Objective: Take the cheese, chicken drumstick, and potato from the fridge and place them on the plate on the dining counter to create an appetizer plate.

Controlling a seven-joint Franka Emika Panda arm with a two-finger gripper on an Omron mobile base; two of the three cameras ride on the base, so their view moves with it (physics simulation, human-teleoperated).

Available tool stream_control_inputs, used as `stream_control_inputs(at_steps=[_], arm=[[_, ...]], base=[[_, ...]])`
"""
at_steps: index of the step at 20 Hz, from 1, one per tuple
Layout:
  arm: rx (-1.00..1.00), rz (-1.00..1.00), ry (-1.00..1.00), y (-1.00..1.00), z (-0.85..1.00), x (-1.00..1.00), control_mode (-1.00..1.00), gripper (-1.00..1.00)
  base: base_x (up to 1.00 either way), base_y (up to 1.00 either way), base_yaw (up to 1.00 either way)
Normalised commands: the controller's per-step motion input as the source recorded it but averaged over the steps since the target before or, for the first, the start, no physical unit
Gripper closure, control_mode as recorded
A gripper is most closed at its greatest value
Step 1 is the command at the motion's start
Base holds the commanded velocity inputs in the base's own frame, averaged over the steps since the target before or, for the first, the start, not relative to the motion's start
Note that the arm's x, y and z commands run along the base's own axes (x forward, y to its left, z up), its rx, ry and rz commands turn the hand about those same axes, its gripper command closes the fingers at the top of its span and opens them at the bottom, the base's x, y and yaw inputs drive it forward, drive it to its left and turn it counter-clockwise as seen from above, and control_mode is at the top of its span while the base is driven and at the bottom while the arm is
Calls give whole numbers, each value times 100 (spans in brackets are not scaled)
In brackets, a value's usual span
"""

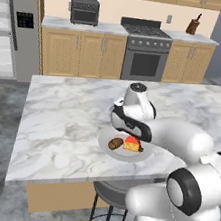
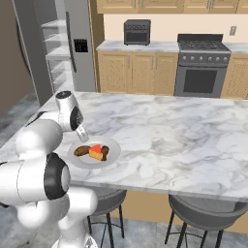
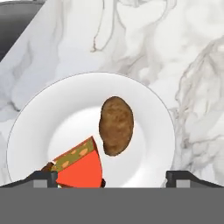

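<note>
On the dining counter sits the round pale plate. The oval brown potato lies on it, apart from the fingers. Beside it is the cheese, red face up. The dark chicken drumstick lies against the cheese and is mostly hidden by it. My gripper hangs just above the plate, open, with nothing between its fingers. The grey fridge stands far back left.
Dark stools stand under the counter's near edge. Across the aisle, the wall counter holds a stove and a toaster oven. Bare marble stretches right of the plate.
</note>
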Motion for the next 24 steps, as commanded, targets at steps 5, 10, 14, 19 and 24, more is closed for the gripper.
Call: stream_control_inputs(at_steps=[5,10,14,19,24], arm=[[0,-7,-3,-31,67,-93,-100,-100],[1,-8,-14,-26,67,-100,-100,-100],[0,-4,-30,-6,78,-99,-100,-100],[-1,0,-36,1,67,-81,-100,-100],[-5,0,-29,15,56,-63,-100,-100]], base=[[0,0,0],[0,0,0],[0,0,0],[0,0,0],[0,0,0]])
